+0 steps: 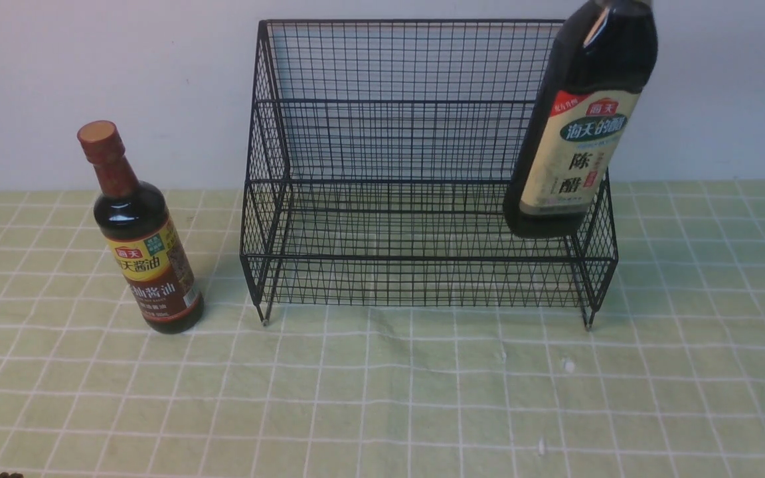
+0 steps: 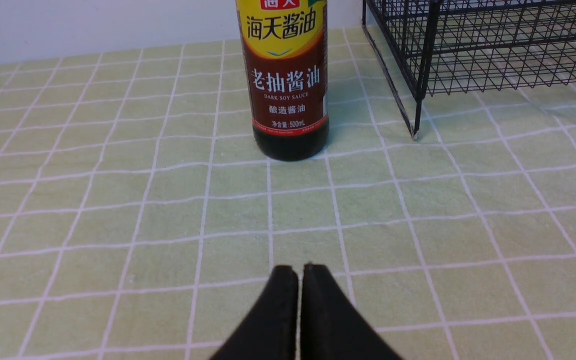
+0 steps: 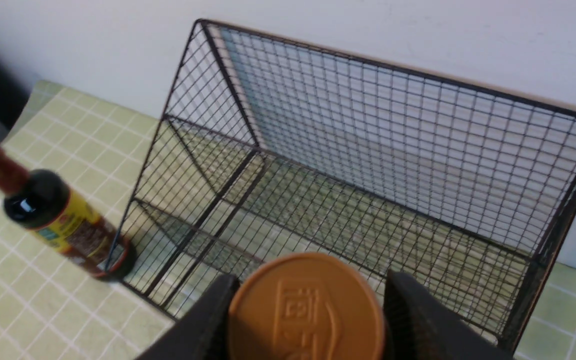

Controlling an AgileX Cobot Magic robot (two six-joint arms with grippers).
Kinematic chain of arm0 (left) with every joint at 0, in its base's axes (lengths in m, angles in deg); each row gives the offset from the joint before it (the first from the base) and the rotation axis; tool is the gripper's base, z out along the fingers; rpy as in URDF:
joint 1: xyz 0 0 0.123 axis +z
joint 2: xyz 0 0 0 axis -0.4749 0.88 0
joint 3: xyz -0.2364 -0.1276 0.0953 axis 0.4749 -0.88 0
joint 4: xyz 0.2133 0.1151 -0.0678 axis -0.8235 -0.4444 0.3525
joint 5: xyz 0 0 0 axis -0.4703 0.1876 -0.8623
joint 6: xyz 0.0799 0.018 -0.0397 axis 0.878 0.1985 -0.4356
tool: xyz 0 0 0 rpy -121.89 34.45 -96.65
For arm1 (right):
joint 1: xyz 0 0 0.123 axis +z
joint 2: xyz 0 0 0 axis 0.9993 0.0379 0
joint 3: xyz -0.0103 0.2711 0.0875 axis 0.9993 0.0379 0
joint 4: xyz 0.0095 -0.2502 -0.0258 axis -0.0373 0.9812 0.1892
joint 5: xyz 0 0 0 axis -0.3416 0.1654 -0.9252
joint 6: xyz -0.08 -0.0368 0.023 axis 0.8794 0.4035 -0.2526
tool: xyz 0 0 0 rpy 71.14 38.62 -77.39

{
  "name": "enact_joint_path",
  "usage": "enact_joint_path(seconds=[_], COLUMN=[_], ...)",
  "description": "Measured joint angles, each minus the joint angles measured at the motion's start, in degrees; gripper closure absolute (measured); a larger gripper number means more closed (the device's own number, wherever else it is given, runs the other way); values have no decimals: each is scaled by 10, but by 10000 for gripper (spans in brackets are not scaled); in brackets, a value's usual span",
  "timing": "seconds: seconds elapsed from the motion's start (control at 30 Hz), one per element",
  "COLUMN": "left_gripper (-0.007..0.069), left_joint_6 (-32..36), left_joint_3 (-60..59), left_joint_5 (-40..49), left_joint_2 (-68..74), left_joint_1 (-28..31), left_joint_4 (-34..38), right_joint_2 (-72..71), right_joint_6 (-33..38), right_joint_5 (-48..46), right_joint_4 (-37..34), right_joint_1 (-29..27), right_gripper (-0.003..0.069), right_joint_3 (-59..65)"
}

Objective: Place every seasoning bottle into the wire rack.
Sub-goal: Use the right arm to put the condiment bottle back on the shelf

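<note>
**Materials and shapes**
- The wire rack (image 1: pixel 422 258) is black metal mesh in a fine square grid. It has a tall back panel, sloped sides, a low front and short legs.
- The rack stands on a pale green tablecloth (image 1: pixel 382 398) with a white grid print, before a plain white wall (image 1: pixel 90 66).
- Both bottles are glossy and hold dark liquid.

**Position relative to the jaws**
- Right gripper (image 3: pixel 310 282): the 2 black jaws are clamped on the round tan cap (image 3: pixel 308 320) of the wide bottle (image 1: pixel 578 133), 1 jaw on each side.
- The wide bottle hangs tilted, clear of the tablecloth, with its base at the rack's right end. Whether the base is inside the mesh cannot be told.
- Left gripper (image 2: pixel 300 270): the jaws are pressed together and hold nothing, low over the tablecloth.
- The slim bottle (image 1: pixel 147 259) stands upright on the far side of the left gripper, well apart from it and left of the rack.

**Appearance**
- Wide bottle: cream label with Chinese characters and a teal band; the cap bears an embossed mark.
- Slim bottle: long neck, red-brown cap, yellow and brown label reading "DARK SOY SAUCE".
</note>
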Motion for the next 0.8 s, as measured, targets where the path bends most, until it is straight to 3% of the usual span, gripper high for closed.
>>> enact_joint_path(seconds=[0.5,0.8], left_gripper=[631,631], left_joint_6=[0,0], left_joint_3=[0,0], left_joint_5=[0,0], left_joint_2=[0,0], left_joint_1=[0,0], left_joint_4=[0,0], right_joint_2=[21,78], right_joint_6=[-2,-2], right_joint_5=[159,175], right_joint_4=[0,0], right_joint_1=[0,0], right_gripper=[326,326], right_joint_3=[-1,-1])
